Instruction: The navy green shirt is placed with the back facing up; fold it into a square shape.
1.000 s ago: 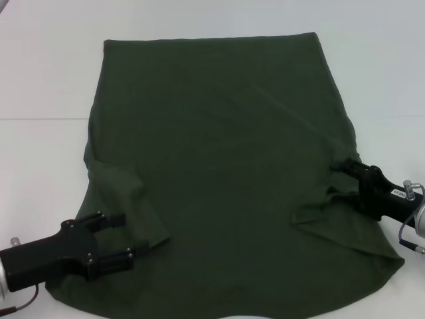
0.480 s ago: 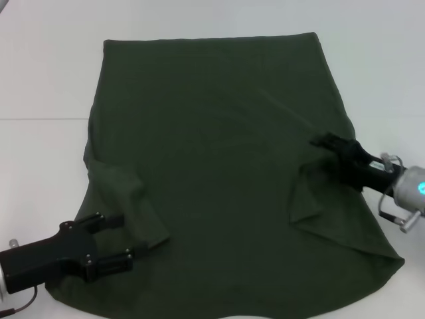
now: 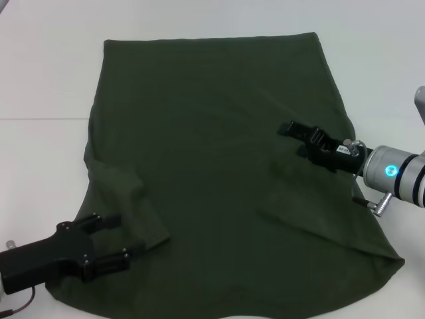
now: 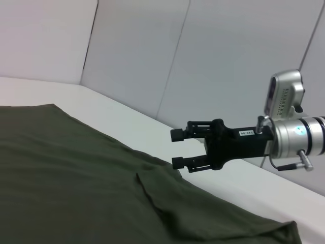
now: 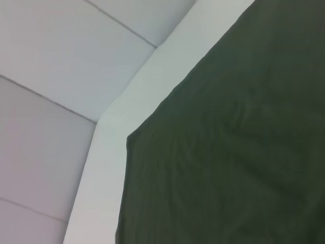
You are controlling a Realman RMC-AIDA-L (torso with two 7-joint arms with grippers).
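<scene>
The navy green shirt [image 3: 212, 166] lies spread flat on the white table, with both sleeves folded inward onto the body. My right gripper [image 3: 292, 129] hovers open just above the shirt's right half. The left wrist view shows this right gripper [image 4: 177, 148] from the side, its fingers apart and nothing between them, above the shirt [image 4: 76, 168]. My left gripper [image 3: 123, 239] sits open at the shirt's lower-left corner, low by the folded left sleeve. The right wrist view holds only the shirt [image 5: 244, 152], the table and the wall panels.
The white table [image 3: 40, 80] surrounds the shirt on all sides. A seam line in the table top [image 3: 40, 119] runs in from the left. Pale wall panels [image 4: 152, 51] stand behind the table.
My right gripper let go of the right sleeve, rose and moved inward over the shirt. The sleeve now lies flat on the body. The left gripper slid back slightly.
</scene>
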